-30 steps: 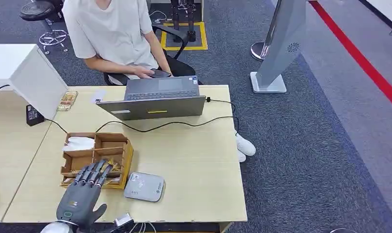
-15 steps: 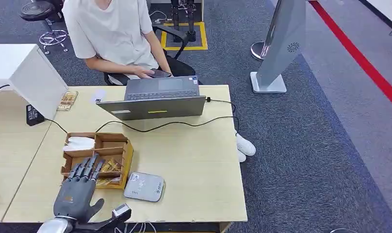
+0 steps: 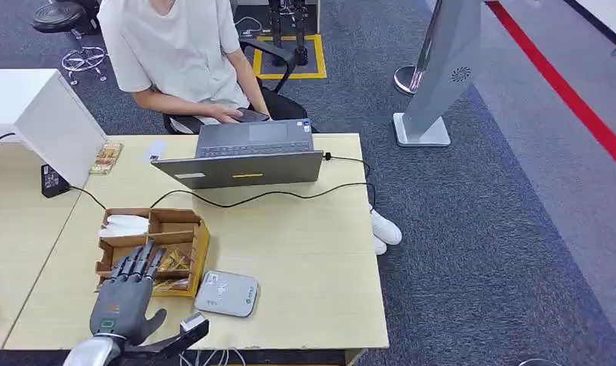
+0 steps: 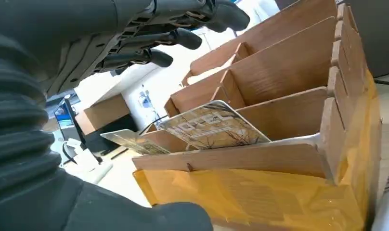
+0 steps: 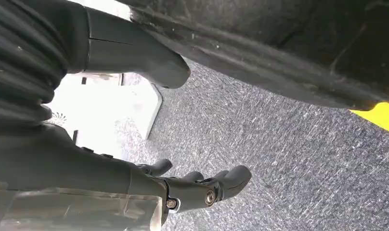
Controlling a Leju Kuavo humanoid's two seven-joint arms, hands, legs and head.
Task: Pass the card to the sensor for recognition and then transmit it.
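My left hand [image 3: 124, 299] hovers spread, holding nothing, over the box [image 3: 189, 229]. The card [image 4: 213, 126] leans in its near compartment. I'd lower slowly and pinch the card's raised edge.

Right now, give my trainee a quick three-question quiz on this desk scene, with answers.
1. True or false: the left hand is holding a card.
2. Which lies nearer the sensor: A the wooden organizer, or B the laptop?
3. Fill in: the left hand's fingers reach over the ____.

Key: 1 false, its fingers are spread and empty. 2 A. 3 wooden organizer, where the cards sit.
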